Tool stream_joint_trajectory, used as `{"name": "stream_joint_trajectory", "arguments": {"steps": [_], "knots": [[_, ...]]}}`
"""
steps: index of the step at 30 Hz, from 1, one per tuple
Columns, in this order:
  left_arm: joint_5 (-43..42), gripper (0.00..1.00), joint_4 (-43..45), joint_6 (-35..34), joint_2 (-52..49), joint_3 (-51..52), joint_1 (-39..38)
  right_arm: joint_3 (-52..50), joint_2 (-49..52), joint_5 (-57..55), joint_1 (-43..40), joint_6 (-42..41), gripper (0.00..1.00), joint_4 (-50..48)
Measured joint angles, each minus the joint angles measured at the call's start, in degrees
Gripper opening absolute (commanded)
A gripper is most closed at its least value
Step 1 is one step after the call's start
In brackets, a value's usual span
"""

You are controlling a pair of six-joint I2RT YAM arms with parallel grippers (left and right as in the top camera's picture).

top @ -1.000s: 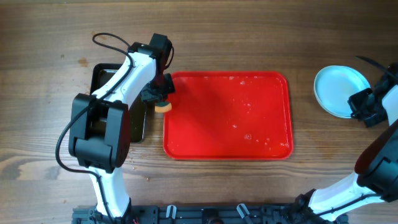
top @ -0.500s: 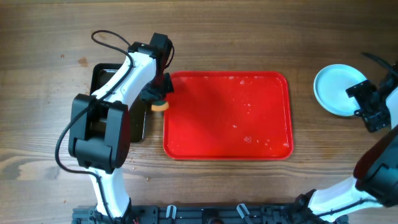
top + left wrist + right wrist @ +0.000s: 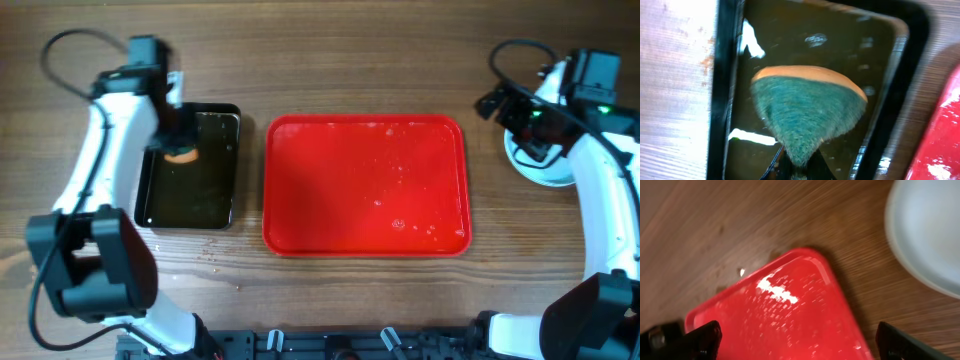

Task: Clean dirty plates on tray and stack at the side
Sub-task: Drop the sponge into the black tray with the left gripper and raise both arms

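Observation:
The red tray (image 3: pixel 340 200) lies mid-table with no plates on it, only water drops. My left gripper (image 3: pixel 181 153) is shut on a sponge (image 3: pixel 807 107) with an orange back and a green scouring face. It holds the sponge over the dark liquid in the black tray (image 3: pixel 225 170). A pale-blue plate (image 3: pixel 538 170) rests on the wood right of the red tray, partly hidden under my right arm. I cannot tell whether it is one plate or a stack. My right gripper (image 3: pixel 503 108) hangs open and empty above the red tray's far right corner (image 3: pixel 790 315), with the plate (image 3: pixel 930 230) beside it.
The black tray's rim (image 3: pixel 720 100) runs close to the table's pale left strip. Both arm bases stand at the near table edge. Bare wood lies between the two trays and along the far side.
My left arm carried the sponge from the red tray's left edge to over the black tray. My right gripper opened, left the plate and swung up-left toward the tray's corner.

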State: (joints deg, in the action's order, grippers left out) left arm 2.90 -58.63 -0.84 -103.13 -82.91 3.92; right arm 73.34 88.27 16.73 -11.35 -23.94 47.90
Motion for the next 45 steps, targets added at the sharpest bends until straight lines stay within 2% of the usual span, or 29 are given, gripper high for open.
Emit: {"name": "stream_joint_trajectory", "arguments": {"steps": [2,6,9,10,11,12,13,19,23,28,34,38,45], "knots": [[-4.04,0.04,0.76,0.63,0.00,1.70,4.87,0.00,0.00,0.42,2.60,0.26,1.00,0.07],[-8.81,0.04,7.06,1.70,-0.04,7.93,3.63,0.00,0.00,0.42,3.67,0.28,1.00,0.11],[-11.08,0.16,11.17,2.29,-1.31,14.64,0.15,0.00,0.00,0.42,3.67,1.36,1.00,0.63],[-11.58,0.16,11.69,2.47,-1.92,15.32,-0.52,0.00,0.00,0.44,3.67,1.60,1.00,0.94],[-11.80,0.37,12.00,2.56,-2.16,15.37,-0.61,0.00,0.00,0.42,3.67,1.75,1.00,0.96],[-11.80,0.72,12.28,2.71,-2.19,15.37,-0.52,0.00,0.00,0.44,3.67,1.77,0.99,0.96],[-11.82,0.99,12.26,3.08,-2.19,15.37,-0.44,0.00,0.00,0.42,3.67,1.79,1.00,0.96],[-11.85,1.00,10.47,1.84,-2.21,14.53,0.20,0.00,-0.63,0.42,3.67,4.87,1.00,0.98],[-11.72,1.00,5.84,0.72,0.42,8.94,-2.56,1.70,-9.16,0.44,3.67,11.39,1.00,0.48],[-10.01,1.00,4.92,0.52,18.84,4.68,-13.70,2.49,-24.15,1.14,3.67,16.48,1.00,2.29],[-8.94,1.00,1.20,0.52,35.71,4.37,-19.41,2.56,-33.07,3.91,3.67,19.76,1.00,9.46],[-8.74,1.00,0.94,0.52,43.63,4.37,-19.58,2.56,-33.14,3.82,3.67,19.76,1.00,11.08],[-8.74,1.00,0.94,0.52,45.24,4.37,-19.58,2.56,-28.68,3.82,3.67,19.76,1.00,15.39]]}}
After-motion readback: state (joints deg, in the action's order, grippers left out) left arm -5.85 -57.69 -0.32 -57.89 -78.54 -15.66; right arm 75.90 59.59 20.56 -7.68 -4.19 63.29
